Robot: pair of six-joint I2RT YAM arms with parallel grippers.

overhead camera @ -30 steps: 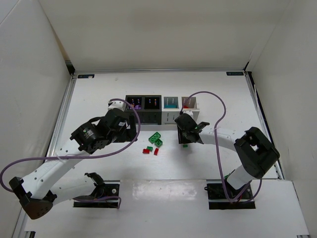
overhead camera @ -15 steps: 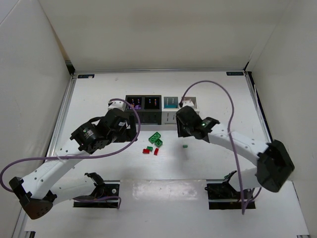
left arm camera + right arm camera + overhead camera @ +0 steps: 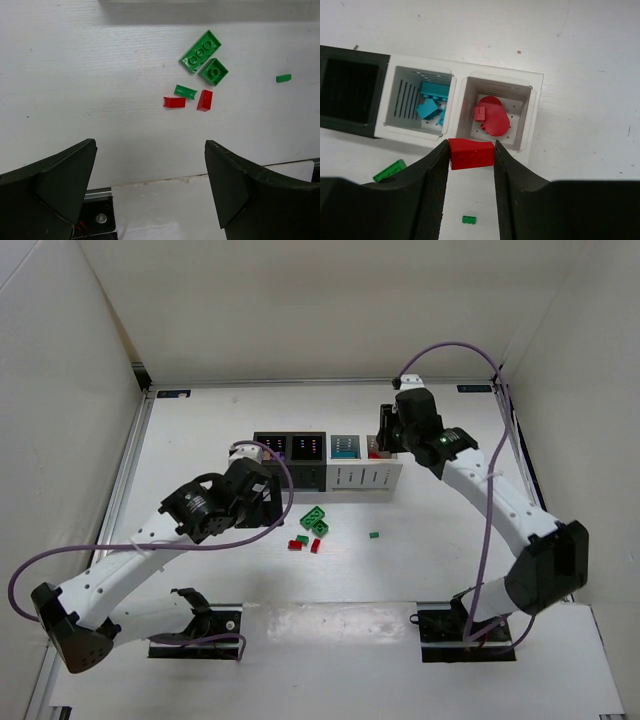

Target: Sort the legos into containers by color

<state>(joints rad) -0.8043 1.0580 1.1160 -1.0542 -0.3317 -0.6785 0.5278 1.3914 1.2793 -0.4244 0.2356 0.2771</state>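
**Red brick pinched over the red bin**

The right fingers [image 3: 432, 190] are closed narrow on a red brick [image 3: 471, 153], one finger on each side. In the right wrist view it sits over the near wall of the end white bin [image 3: 535, 112], the one with red pieces [image 3: 492, 116] in it. The next bin along, also white [image 3: 391, 97], has teal bricks [image 3: 432, 100], and then comes a black bin [image 3: 350, 90]. All four containers [image 3: 365, 478] are joined in a row on the tabletop [image 3: 200, 430].

The left fingers [image 3: 55, 185] are spread wide with nothing in them, up above the loose legos. Those are a green three-stud plate [image 3: 200, 51], a green single-stud brick [image 3: 214, 72], a little green curved piece [image 3: 185, 91] and two red pieces [image 3: 174, 102]. One tiny green brick [image 3: 283, 78] lies well apart from that bunch.
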